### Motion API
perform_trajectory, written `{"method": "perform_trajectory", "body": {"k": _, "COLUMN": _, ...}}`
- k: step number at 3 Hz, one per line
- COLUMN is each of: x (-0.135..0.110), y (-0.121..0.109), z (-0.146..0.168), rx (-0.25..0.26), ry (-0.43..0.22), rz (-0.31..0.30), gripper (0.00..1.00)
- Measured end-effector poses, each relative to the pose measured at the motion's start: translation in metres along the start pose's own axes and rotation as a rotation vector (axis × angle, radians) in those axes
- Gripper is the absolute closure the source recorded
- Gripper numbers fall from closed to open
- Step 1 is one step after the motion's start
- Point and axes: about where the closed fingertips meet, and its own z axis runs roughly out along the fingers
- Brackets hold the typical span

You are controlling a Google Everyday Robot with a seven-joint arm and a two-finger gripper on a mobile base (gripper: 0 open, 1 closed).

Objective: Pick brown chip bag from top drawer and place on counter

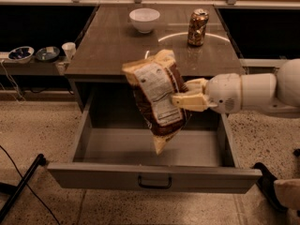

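The brown chip bag (157,97), dark brown and cream with a white label panel, hangs in the air above the open top drawer (154,177), its top above the front edge of the counter (117,46). My gripper (180,95) comes in from the right and is shut on the bag's right edge. The white arm stretches off to the right. The drawer's inside shows nothing else.
A white bowl (144,19) and a gold-brown drink can (197,28) stand at the back of the counter. A pale side shelf (33,65) at the left holds small bowls and a cup. A dark leg (21,186) and cable lie on the floor at lower left.
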Motion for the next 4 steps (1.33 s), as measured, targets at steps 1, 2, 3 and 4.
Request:
{"method": "perform_trajectory", "body": {"k": 1, "x": -0.042, "y": -0.013, "z": -0.041, "rx": 0.076, "ry": 0.058, "rz": -0.129, "gripper": 1.0}}
{"method": "perform_trajectory", "body": {"k": 2, "x": -0.087, "y": -0.044, "z": -0.053, "rx": 0.152, "ry": 0.19, "rz": -0.232, "gripper": 1.0}}
{"method": "perform_trajectory", "body": {"k": 3, "x": -0.126, "y": -0.067, "z": -0.044, "rx": 0.205, "ry": 0.347, "rz": -0.302, "gripper": 1.0}}
{"method": "perform_trajectory", "body": {"k": 4, "x": -0.161, "y": -0.079, "z": -0.025, "rx": 0.23, "ry": 0.48, "rz": -0.359, "gripper": 1.0}}
